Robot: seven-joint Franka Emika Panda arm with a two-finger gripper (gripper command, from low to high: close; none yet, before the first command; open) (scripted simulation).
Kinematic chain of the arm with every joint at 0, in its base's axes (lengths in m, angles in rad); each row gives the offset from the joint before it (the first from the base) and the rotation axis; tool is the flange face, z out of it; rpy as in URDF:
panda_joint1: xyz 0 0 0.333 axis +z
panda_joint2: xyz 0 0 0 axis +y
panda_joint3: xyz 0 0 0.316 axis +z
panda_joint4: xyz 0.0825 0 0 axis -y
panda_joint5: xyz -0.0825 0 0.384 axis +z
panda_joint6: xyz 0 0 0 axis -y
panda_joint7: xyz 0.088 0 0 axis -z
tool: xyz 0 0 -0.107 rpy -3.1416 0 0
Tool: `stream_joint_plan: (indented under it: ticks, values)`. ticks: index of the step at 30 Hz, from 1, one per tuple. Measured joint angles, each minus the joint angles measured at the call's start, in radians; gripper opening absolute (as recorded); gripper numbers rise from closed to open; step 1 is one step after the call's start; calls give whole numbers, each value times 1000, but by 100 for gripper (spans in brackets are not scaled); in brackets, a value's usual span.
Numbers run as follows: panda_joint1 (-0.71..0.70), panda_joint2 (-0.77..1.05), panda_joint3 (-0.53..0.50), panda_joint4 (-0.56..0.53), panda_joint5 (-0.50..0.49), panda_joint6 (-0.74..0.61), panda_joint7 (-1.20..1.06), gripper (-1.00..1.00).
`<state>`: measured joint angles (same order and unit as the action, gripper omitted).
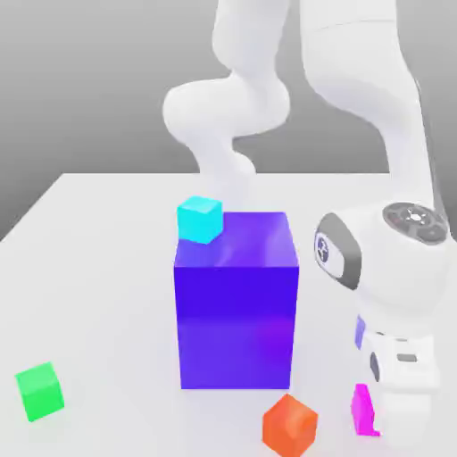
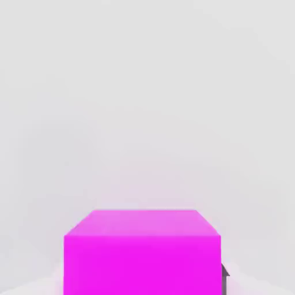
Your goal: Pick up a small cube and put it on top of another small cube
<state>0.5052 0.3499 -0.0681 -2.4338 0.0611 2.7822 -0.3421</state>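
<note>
- Nearest, the orange small plastic-looking cube (image 1: 290, 427) lies beside the path; I would lift straight up first, without twisting, and only then travel.
- The magenta small smooth cube (image 1: 363, 412) is on the worktop (image 1: 107, 259), toward its edge at the exterior view's right. It sits between the fingers of the pincer (image 1: 401, 436), which looks closed upon it.
- Farther, the tall blue block (image 1: 236, 326) asks for a wide clearance.

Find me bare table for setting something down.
Bare table lies between the green cube and the big blue block. It's crowded at the exterior view's lower right: orange cube, magenta cube and gripper.
</note>
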Motion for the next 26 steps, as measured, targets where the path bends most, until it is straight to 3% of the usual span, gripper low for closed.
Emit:
stream_joint_plan:
  ticks: [3,17,20,23,24,26]
  values:
    - [-5,-74,-21,5,-21,-63,6,-100]
    - [-345,-176,-404,-47,89,-152,186,-100]
    - [-443,-130,-463,-22,165,-147,194,-100]
    - [-545,-22,-423,10,296,-91,134,-100]
    - [-561,-1,-409,13,320,-77,119,100]
    - [-561,-1,-409,13,320,-77,119,100]
